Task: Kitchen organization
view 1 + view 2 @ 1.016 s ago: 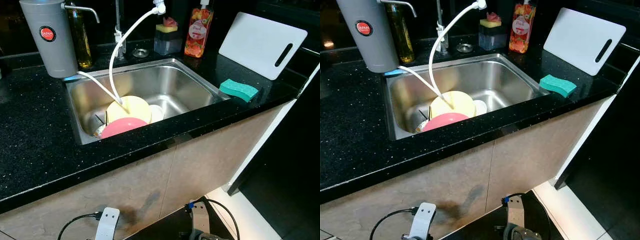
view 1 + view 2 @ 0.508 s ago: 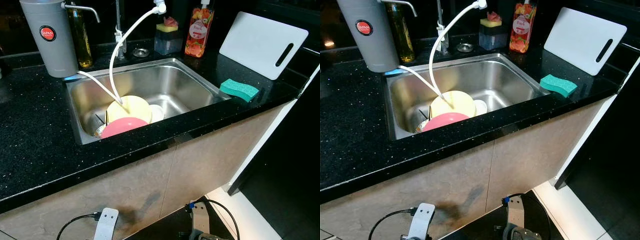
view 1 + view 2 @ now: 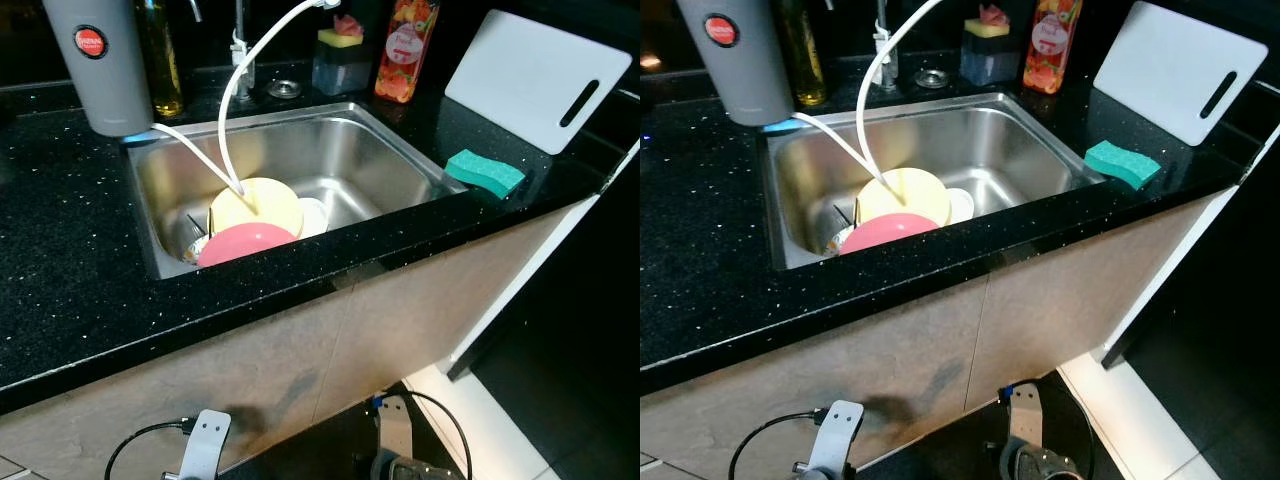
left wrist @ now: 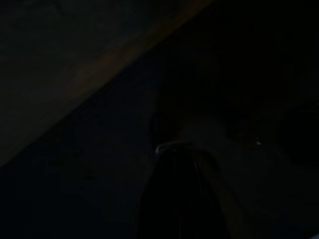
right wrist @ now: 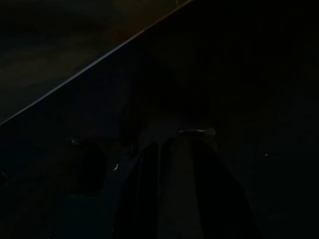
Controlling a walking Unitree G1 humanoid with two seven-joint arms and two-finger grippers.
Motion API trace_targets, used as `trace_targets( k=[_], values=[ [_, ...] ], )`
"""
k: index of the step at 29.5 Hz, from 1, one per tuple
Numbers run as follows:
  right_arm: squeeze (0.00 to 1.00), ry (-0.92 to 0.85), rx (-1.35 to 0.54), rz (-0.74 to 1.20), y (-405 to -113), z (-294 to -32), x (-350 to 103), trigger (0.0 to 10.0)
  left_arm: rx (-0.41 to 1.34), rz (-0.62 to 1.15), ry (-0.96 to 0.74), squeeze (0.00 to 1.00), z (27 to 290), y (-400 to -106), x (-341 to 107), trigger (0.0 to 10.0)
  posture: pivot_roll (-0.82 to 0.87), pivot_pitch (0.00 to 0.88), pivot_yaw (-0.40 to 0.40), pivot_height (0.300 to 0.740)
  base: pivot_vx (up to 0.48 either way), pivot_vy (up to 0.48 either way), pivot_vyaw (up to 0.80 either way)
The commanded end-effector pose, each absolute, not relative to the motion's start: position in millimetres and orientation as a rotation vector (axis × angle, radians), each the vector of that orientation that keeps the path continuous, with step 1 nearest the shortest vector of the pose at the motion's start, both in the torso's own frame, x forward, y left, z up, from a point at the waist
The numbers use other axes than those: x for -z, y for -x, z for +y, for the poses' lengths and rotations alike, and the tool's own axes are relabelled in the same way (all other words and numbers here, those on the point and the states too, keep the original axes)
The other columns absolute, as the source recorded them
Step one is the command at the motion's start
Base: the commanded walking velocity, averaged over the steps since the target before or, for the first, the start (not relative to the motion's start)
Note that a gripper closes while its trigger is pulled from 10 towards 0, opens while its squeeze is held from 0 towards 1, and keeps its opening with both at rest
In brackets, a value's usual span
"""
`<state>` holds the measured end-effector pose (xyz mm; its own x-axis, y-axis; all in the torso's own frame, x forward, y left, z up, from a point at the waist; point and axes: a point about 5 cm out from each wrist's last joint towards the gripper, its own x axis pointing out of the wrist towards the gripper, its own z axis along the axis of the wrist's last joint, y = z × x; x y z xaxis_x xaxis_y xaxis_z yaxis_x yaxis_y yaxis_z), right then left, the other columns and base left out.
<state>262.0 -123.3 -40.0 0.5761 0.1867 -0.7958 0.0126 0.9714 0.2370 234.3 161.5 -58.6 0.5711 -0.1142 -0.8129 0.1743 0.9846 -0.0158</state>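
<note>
A steel sink [image 3: 370, 150] is set in a black speckled counter [image 3: 70, 250]. In its near left part a pink plate overlaps a yellow plate [image 3: 262, 205], with a small white dish [image 3: 313, 215] beside them and some cutlery behind. A white hose [image 3: 232, 110] curves down from the tap onto the yellow plate. A green sponge [image 3: 484, 172] lies on the counter right of the sink. My left arm [image 3: 205, 445] and right arm [image 3: 395, 450] hang idle low before the cabinet front. Both wrist views are very dark.
A grey water filter [image 3: 100, 60] and an oil bottle [image 3: 160, 60] stand behind the sink's left corner. A sponge holder [image 3: 340, 60] and an orange soap bottle [image 3: 397, 55] stand at the back. A white cutting board [image 3: 530, 75] leans at the far right. The counter ends right of the sponge.
The whole picture has shifted up a little, so the camera has dipped or moved. Nothing in the sink or on the counter has moved.
</note>
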Motion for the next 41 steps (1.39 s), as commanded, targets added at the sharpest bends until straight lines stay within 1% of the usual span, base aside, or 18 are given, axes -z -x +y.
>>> trace_targets(
  k=[1,5,23,41],
  values=[
    [0.0,-0.25,-0.087,0.98,-254.9,-122.9,45.3,10.0,0.17,0.982,-0.062,0.0,158.8,-222.7,66.3,10.0,0.1,0.242,-0.055,0.74,0.0,0.0,0.0],
    [0.0,-0.251,-0.084,0.984,-253.4,-122.0,46.4,10.0,0.176,0.99,-0.07,0.0,157.9,-218.5,68.8,10.0,0.1,0.243,-0.05,0.74,0.0,0.0,0.0],
    [0.0,-0.265,-0.069,0.985,-251.8,-125.6,47.8,10.0,0.153,0.976,-0.04,0.0,159.6,-226.2,64.1,10.0,0.09,0.247,-0.07,0.74,0.0,0.0,0.0],
    [0.0,-0.257,-0.066,0.984,-251.7,-127.4,48.0,10.0,0.154,0.985,-0.029,0.0,158.1,-225.3,64.9,10.0,0.09,0.244,-0.063,0.74,0.0,0.0,0.0]
  ],
)
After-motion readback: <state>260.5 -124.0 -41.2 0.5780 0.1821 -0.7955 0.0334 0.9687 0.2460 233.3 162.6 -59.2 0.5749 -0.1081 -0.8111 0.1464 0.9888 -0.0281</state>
